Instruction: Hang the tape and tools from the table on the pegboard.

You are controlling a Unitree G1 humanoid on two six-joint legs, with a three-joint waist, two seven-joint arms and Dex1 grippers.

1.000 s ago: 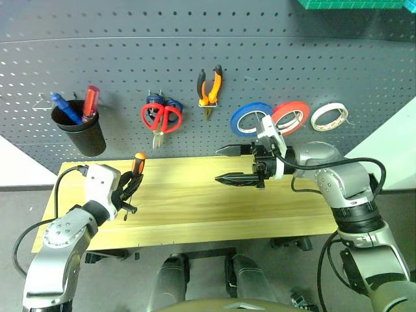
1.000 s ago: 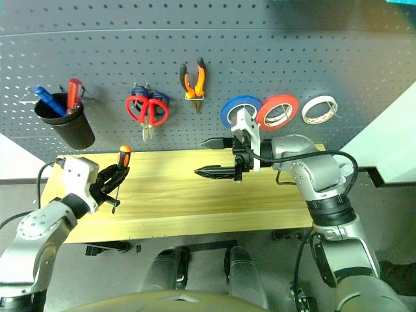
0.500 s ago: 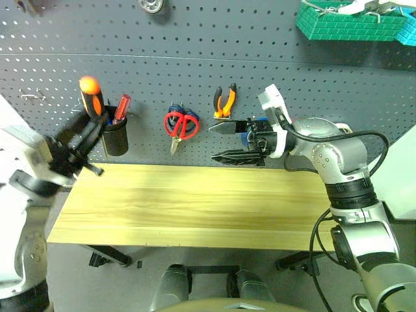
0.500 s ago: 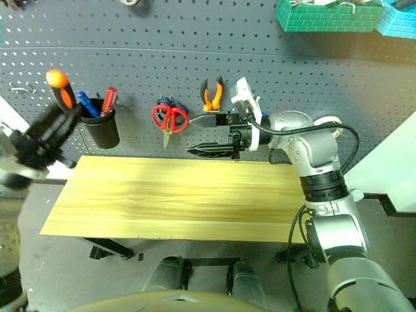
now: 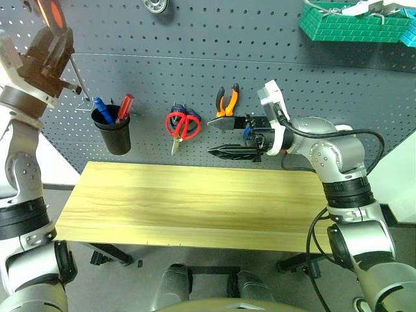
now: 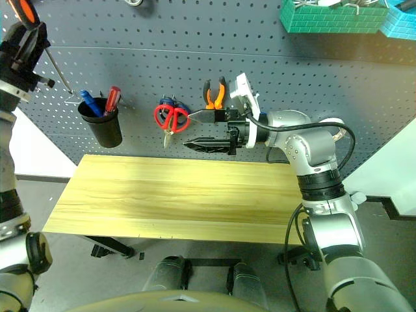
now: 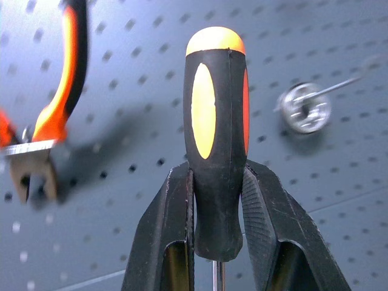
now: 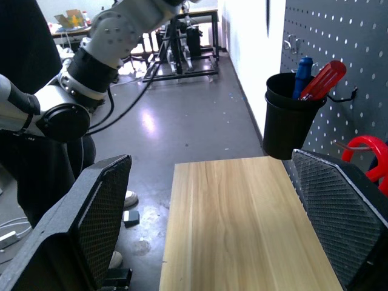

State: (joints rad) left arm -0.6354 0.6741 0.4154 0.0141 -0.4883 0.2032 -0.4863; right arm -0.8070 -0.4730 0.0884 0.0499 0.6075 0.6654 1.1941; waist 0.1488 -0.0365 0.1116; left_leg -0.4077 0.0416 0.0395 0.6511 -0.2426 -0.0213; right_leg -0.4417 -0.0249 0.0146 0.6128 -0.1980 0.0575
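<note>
Left gripper: you've lifted it off the counter, clamped on the screwdriver, up against the pegboard.
Right gripper: jaws apart, empty.
Target hook: probably nearby; unclear.
Counter: no tools left.

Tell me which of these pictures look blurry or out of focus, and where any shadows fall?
Left wrist view: the screwdriver handle is sharp, while the pliers on the pegboard behind look soft, with a blurred shadow beside them. Left eye view: the black cup and red-handled scissors look fairly crisp. Right wrist view: glare on the floor.
</note>
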